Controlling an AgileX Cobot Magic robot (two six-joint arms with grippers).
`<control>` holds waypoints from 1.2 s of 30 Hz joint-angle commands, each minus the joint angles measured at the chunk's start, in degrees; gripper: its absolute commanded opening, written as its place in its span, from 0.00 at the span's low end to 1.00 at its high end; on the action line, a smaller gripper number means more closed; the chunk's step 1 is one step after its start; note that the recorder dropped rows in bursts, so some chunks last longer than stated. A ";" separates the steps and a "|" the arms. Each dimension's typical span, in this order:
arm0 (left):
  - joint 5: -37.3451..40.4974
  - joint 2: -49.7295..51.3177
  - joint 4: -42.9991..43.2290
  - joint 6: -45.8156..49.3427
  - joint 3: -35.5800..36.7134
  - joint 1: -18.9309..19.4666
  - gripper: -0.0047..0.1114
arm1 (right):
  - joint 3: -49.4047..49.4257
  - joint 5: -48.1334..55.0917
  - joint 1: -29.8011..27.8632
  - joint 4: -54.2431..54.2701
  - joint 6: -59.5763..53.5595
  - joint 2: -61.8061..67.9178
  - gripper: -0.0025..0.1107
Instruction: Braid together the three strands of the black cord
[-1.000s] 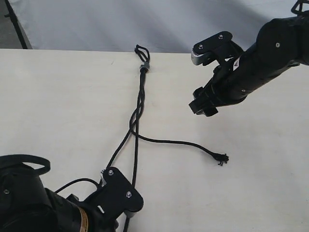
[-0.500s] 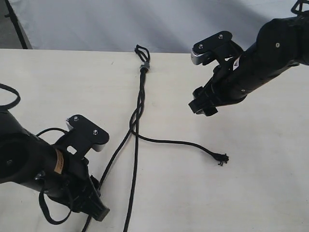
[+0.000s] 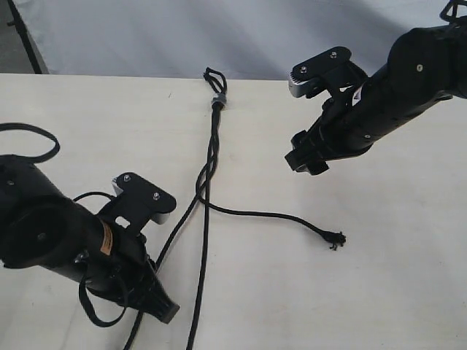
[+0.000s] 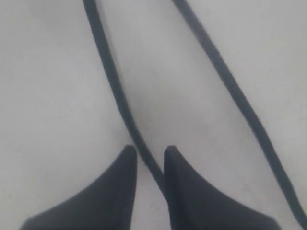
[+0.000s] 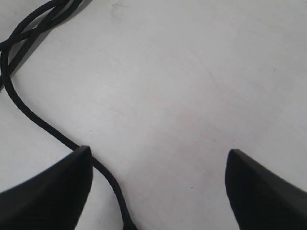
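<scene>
The black cord lies on the table, its loop (image 3: 213, 75) and grey band (image 3: 217, 100) at the far end. Below a twisted stretch (image 3: 211, 146) it splits into three strands. One strand (image 3: 270, 215) curves right to a frayed knot (image 3: 336, 238). The middle strand (image 3: 204, 255) and the left strand (image 3: 171, 244) run toward the near edge. My left gripper (image 3: 157, 302) sits low over the left strand (image 4: 112, 76), which runs between its jaws (image 4: 149, 149). They stand narrow, with a gap still showing. The other strand (image 4: 230, 81) passes beside them. My right gripper (image 3: 303, 162) hovers open (image 5: 159, 152) over the right strand (image 5: 29, 112).
The pale table (image 3: 379, 292) ends at a grey backdrop (image 3: 146, 36) behind the loop. A loose glossy cable (image 3: 33, 138) arcs off the left arm.
The left arm swung from the near edge to the left of the cord and settled by the left strand, and its jaws narrowed around that strand. The right arm and the cord stayed still.
</scene>
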 commanded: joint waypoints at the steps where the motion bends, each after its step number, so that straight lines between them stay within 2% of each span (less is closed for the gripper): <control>1: 5.53 -2.68 -0.77 -0.51 -4.24 0.15 0.22 | -0.10 -0.53 -0.03 0.41 0.26 -0.44 0.66; 5: 6.30 -3.18 -3.99 1.13 -5.07 -0.86 0.22 | -0.10 -0.53 -0.03 0.41 0.26 -0.44 0.66; 13: 3.92 -0.02 -6.23 3.84 -5.09 -10.33 0.24 | -0.10 -0.13 -0.03 -0.02 0.26 -0.44 0.66; 15: 3.34 0.38 -6.23 3.84 -5.09 -12.01 0.28 | -0.10 0.01 -0.03 -0.02 0.26 -0.44 0.66; 18: 3.02 0.79 -6.86 3.84 -5.09 -13.78 0.40 | -0.10 0.01 -0.03 -0.02 0.26 -0.44 0.66; 21: 3.02 1.91 -7.10 3.84 -5.09 -13.83 0.55 | -0.10 0.01 -0.03 -0.02 0.26 -0.44 0.66; 23: 2.92 2.84 -7.10 3.72 -5.09 -13.83 0.60 | -0.10 0.01 -0.03 -0.02 0.26 -0.44 0.66; 33: -0.14 9.19 -7.70 3.23 -5.09 -13.83 0.60 | -0.10 0.01 -0.03 -0.02 0.26 -0.44 0.66; 36: -0.14 9.77 -7.70 3.23 -5.09 -13.83 0.53 | -0.10 0.01 -0.03 -0.02 0.13 -0.44 0.66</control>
